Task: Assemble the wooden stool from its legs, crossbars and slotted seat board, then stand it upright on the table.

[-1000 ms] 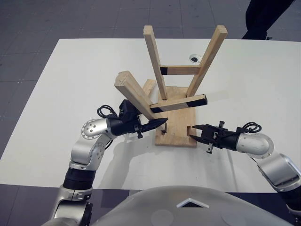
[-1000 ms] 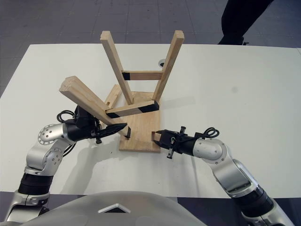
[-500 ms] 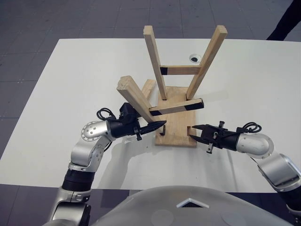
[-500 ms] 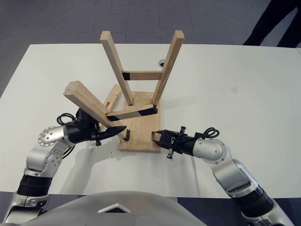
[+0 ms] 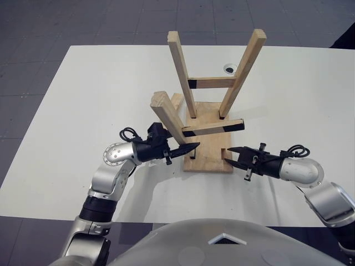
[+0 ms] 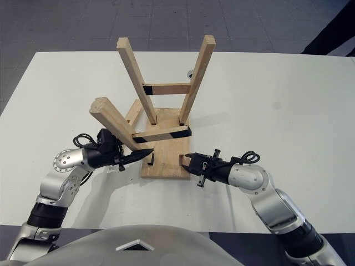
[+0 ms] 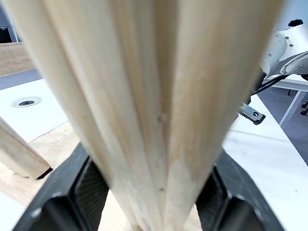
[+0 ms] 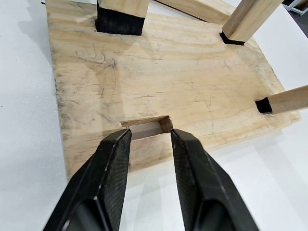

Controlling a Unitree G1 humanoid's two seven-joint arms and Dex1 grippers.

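Observation:
The slotted seat board (image 5: 208, 159) lies flat on the white table. Two legs (image 5: 182, 75) (image 5: 242, 72) stand in its far slots, joined by a crossbar (image 5: 212, 82). My left gripper (image 5: 186, 148) is shut on a third leg (image 5: 166, 113), which leans to the left. Its lower end (image 8: 284, 98) meets the near left slot, and a black-tipped crossbar (image 5: 213, 127) sticks out of it to the right. In the left wrist view the leg (image 7: 154, 96) sits between the black fingers (image 7: 86, 192). My right gripper (image 8: 149, 139) is open at the board's near right corner, its tips on either side of an empty slot (image 8: 147, 128).
Another wooden piece (image 5: 176, 102) lies on the table by the board's far left corner. A round cable hole (image 5: 229, 68) sits in the table behind the standing legs. The table (image 5: 83, 100) has bare room to both sides of the board.
My left gripper has moved down, and the held leg now stands steeper, nearer the upright legs. The right gripper has kept still.

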